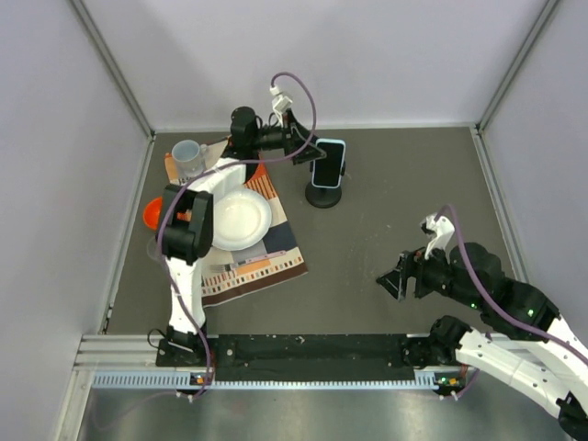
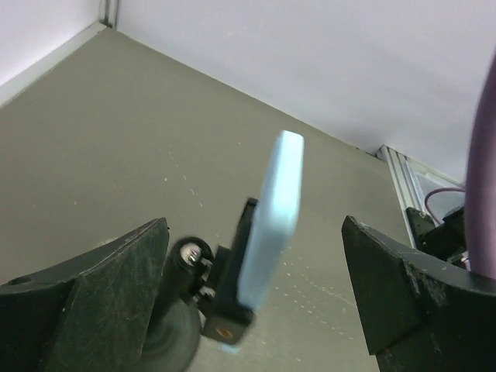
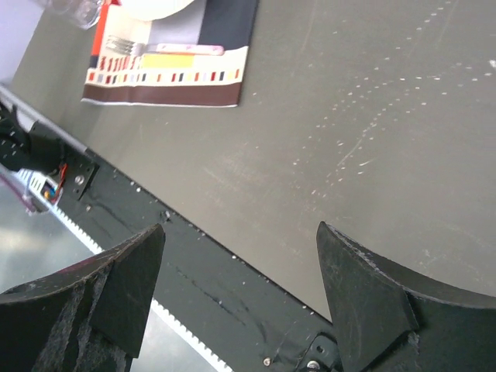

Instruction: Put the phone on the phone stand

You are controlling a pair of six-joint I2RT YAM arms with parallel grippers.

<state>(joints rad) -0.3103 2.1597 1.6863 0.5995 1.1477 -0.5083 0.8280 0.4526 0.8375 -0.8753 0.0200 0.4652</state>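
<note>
The phone (image 1: 329,162), black screen with a light blue edge, stands tilted in the clip of the black phone stand (image 1: 323,196) at the back middle of the table. From the left wrist view its blue back (image 2: 271,221) leans on the stand's clip (image 2: 226,306). My left gripper (image 1: 303,147) is open, its jaws wide on either side of the phone without touching it (image 2: 256,232). My right gripper (image 1: 390,278) hovers open and empty over the table's near right part (image 3: 240,228).
A patterned placemat (image 1: 276,257) at the left carries a white plate (image 1: 241,219) and a grey mug (image 1: 188,156). An orange object (image 1: 152,214) sits beside its left edge. A black rail (image 1: 303,354) runs along the near edge. Walls close in three sides.
</note>
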